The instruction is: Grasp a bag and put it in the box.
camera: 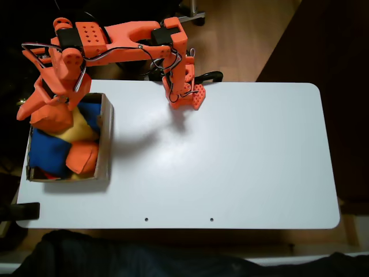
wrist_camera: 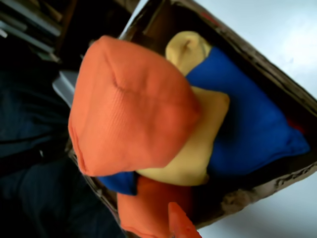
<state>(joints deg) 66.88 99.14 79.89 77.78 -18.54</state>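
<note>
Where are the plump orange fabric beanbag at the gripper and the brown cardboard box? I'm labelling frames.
Plump orange fabric beanbag (wrist_camera: 131,106): wrist view, middle of its face.
Brown cardboard box (camera: 106,138): fixed view, its right wall.

"What sort of place was it?"
"A room in a home or office. A white table (camera: 230,156) stood on a wooden floor (camera: 242,34), with a chair's wheeled foot (camera: 193,14) nearby."
</note>
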